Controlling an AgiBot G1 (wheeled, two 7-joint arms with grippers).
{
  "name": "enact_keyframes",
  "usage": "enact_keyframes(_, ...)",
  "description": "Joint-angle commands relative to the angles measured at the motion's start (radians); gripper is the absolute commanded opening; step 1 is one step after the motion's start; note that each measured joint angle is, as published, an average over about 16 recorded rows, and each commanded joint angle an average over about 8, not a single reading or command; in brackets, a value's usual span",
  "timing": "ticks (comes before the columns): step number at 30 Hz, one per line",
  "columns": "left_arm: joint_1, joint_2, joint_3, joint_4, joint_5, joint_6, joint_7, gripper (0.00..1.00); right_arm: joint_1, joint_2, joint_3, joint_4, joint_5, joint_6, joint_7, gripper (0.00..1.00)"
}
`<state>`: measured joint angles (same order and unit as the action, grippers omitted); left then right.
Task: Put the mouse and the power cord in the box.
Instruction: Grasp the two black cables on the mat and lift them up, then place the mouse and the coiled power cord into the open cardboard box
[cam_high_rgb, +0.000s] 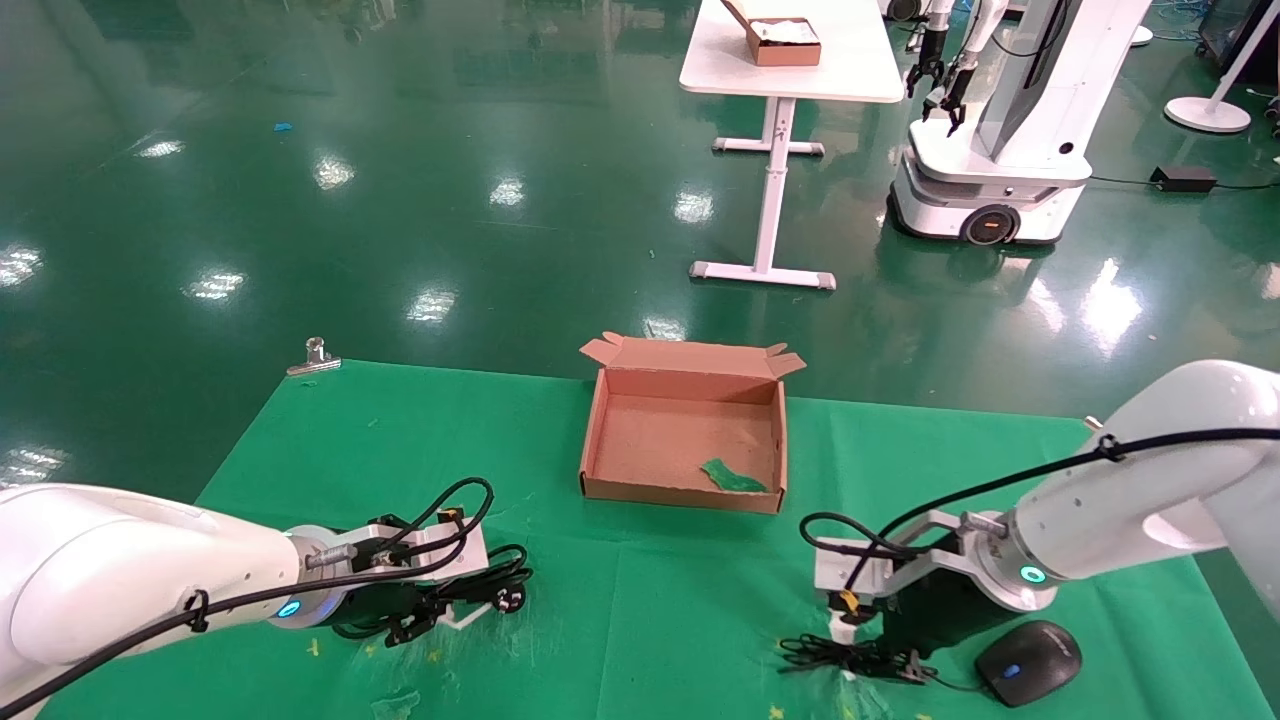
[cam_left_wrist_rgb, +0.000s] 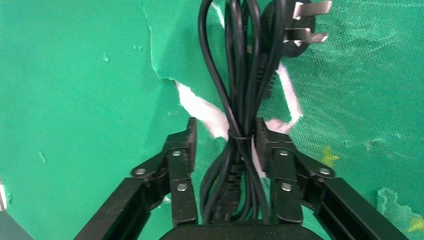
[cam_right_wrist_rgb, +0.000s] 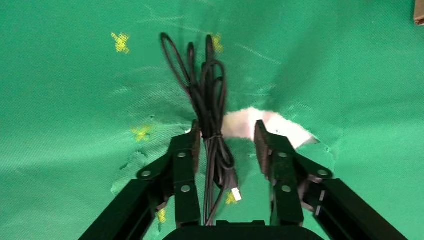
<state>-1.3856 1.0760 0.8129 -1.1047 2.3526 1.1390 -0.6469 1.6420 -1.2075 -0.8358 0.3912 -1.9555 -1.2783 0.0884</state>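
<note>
Mouse (cam_high_rgb: 1030, 662) sits at the near-right of the green-covered desk (cam_high_rgb: 640, 600), upright, w/ its thin bundled cable (cam_high_rgb: 850, 657) lying just left of it. In the right wrist view that cable (cam_right_wrist_rgb: 210, 115) is a tied bundle on the cloth, running between the fingers (cam_right_wrist_rgb: 186, 165) of the right hand (cam_high_rgb: 865, 655). The right hand is down over the bundle w/ its fingers spread; 1 finger is beside or touching the bundle, the other is apart from it.

Power cord (cam_high_rgb: 490, 585) lies at the near-left of the desk. In the left wrist view the cord (cam_left_wrist_rgb: 240, 100) is a thick tied bundle, its plug prongs (cam_left_wrist_rgb: 307, 22) at the end away from the camera. Left hand (cam_high_rgb: 425, 620) is low over it, fingers (cam_left_wrist_rgb: 272, 165) spread on either side of the bundle; 1 finger is touching or nearly touching, the other apart.

Box (cam_high_rgb: 600, 420) is at the far-centre of the desk, between the 2 arms and well apart from both cables. It's open, w/ a green scrap (cam_high_rgb: 733, 476) inside at its near-right.
</note>
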Motion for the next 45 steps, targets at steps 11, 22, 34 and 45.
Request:
enact_keyframes(11,0.000,0.000,0.000,0.000,0.000,0.000,0.000,0.00,-0.001,0.001,0.000,0.003,0.001,-0.001,0.001,0.00)
enact_keyframes(22,-0.024,-0.007,-0.010,-0.019,-0.018,0.011,0.009,0.00,0.018,0.009,0.004,0.022,0.002,-0.001,-0.007,0.00)
enact_keyframes(34,-0.142,0.055,-0.094,-0.096,-0.193,0.020,0.004,0.00,0.124,0.070,-0.015,0.233,-0.068,-0.054,0.101,0.00)
enact_keyframes(45,-0.125,0.291,0.057,0.018,0.022,-0.298,-0.068,0.00,0.165,0.199,-0.016,0.605,-0.138,-0.167,0.336,0.00)
